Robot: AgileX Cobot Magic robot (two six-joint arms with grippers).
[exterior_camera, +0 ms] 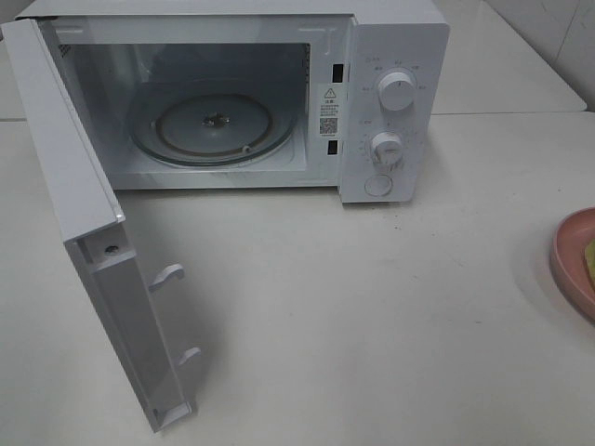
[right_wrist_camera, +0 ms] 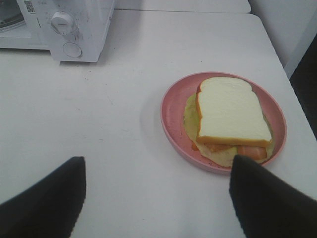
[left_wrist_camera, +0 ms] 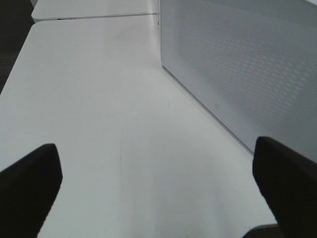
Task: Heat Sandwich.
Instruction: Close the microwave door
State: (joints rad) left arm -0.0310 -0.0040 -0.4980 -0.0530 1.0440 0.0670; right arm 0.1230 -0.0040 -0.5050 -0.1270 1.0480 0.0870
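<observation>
The sandwich (right_wrist_camera: pixel 232 115), pale bread with tan crust over a yellowish-green and orange filling, lies on a round pink plate (right_wrist_camera: pixel 171 119) on the white table. In the high view only the plate's edge (exterior_camera: pixel 567 260) shows at the far right, with a sliver of yellow-green on it. The white microwave (exterior_camera: pixel 395 56) stands at the back with its door (exterior_camera: pixel 88 223) swung wide open and its glass turntable (exterior_camera: pixel 214 125) bare. My right gripper (right_wrist_camera: pixel 156 198) is open, above the table just short of the plate. My left gripper (left_wrist_camera: pixel 158 186) is open beside the microwave's open door. Neither arm shows in the high view.
The open door sticks out toward the front left of the table. Two knobs (exterior_camera: pixel 397 91) and a round button (exterior_camera: pixel 378 185) are on the microwave's right panel; the panel also shows in the right wrist view (right_wrist_camera: pixel 74 29). A seam to a second table (left_wrist_camera: pixel 94 17) runs behind.
</observation>
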